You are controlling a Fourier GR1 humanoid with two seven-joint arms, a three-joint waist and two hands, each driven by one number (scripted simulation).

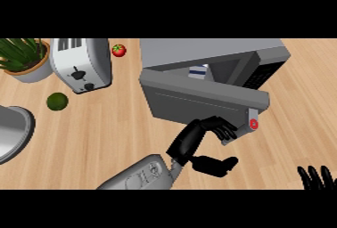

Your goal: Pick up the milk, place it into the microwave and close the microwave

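The milk [197,71] stands inside the microwave [217,53] near the counter's [99,133] far edge, showing through the gap above the half-closed door [197,95]. The left hand [201,133], fingers curled together, reaches for the handle at the door's right end, thumb spread below. The right hand [317,178] rests at the near right corner, fingers up and spread. A toaster [82,62], potted plant [23,58], tomato [118,50] and lime [57,101] sit toward the far left; a metal bowl [13,131] lies at the left edge.
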